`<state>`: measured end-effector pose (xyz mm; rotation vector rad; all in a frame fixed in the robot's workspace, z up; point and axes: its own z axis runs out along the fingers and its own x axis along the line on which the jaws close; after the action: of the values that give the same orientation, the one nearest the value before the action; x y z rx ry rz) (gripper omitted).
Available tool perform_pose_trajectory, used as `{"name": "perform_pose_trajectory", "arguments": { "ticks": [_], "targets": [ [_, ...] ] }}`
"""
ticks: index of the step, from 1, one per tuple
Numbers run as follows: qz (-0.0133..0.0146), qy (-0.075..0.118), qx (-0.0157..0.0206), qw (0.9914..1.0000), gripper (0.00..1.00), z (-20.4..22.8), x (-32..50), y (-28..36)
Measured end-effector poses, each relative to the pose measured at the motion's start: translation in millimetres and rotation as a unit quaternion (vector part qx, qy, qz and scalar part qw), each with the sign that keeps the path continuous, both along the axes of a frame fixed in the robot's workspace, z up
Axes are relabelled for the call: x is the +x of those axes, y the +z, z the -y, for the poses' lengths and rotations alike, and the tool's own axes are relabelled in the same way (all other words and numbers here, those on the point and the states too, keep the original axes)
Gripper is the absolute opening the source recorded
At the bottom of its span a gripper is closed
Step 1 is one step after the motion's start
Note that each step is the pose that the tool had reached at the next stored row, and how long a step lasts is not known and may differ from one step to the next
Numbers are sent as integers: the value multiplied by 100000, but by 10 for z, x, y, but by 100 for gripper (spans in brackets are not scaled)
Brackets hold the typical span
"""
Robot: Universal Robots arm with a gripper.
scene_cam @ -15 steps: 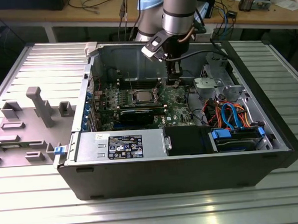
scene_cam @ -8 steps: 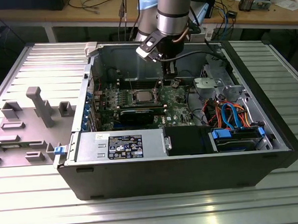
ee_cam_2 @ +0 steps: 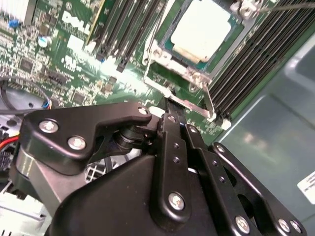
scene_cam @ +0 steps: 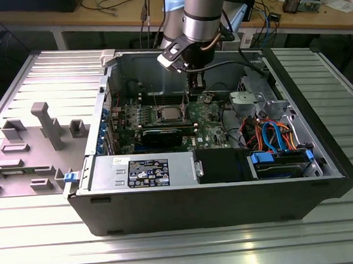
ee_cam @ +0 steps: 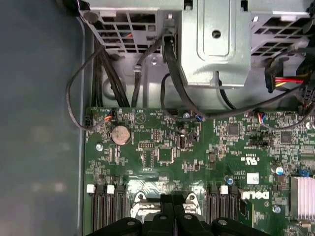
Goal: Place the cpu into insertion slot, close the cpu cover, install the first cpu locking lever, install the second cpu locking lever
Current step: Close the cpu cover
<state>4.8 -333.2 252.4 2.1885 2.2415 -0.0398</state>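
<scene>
One cpu point(ee_cam_2: 204, 29) lies in one insertion slot point(ee_cam_2: 165, 49), one gripper point(ee_cam_2: 170, 104) near.

I get bright overhead light: glare streaks the near table point(scene_cam: 247, 246), the cpu point(ee_cam_2: 204, 30) looks washed pale, the case wall point(ee_cam: 39, 123) sits dim.

The cpu point(ee_cam_2: 206, 28), a flat square chip with a dull silver-grey top, lay level in the insertion slot point(ee_cam_2: 158, 53) on the green board, seen also in the exterior view point(scene_cam: 168, 113). Silver metal of the cpu cover point(ee_cam_2: 173, 66) bordered one edge; whether it lay fully closed could not be told.
</scene>
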Motion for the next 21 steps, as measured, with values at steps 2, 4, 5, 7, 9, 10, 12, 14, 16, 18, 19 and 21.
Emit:
{"name": "perform_pose_trajectory", "arguments": {
  "ticks": [2,4,5,7,9,10,12,14,16,18,19,21],
  "targets": [
    [-328,1,-112,99999,11,0,-31,-2],
    [-324,-1,-102,99999,11,0,-75,-6],
    [-325,-3,-109,99999,11,0,-93,-8],
    [-324,1,-105,99999,11,0,-140,-12],
    [-323,30,-107,99999,11,0,-174,-15],
    [-320,74,-97,99999,11,0,-191,-18],
    [-319,319,-96,99999,11,0,-224,-33],
    [-326,790,-56,99996,11,1,-249,-57],
    [-324,1021,-54,99994,11,1,-267,-73],
    [-322,1030,-49,99994,11,1,-280,-84],
    [-320,1036,-48,99994,11,1,-288,-98],
    [-319,1064,-49,99994,11,2,-308,-130]
  ]
}}
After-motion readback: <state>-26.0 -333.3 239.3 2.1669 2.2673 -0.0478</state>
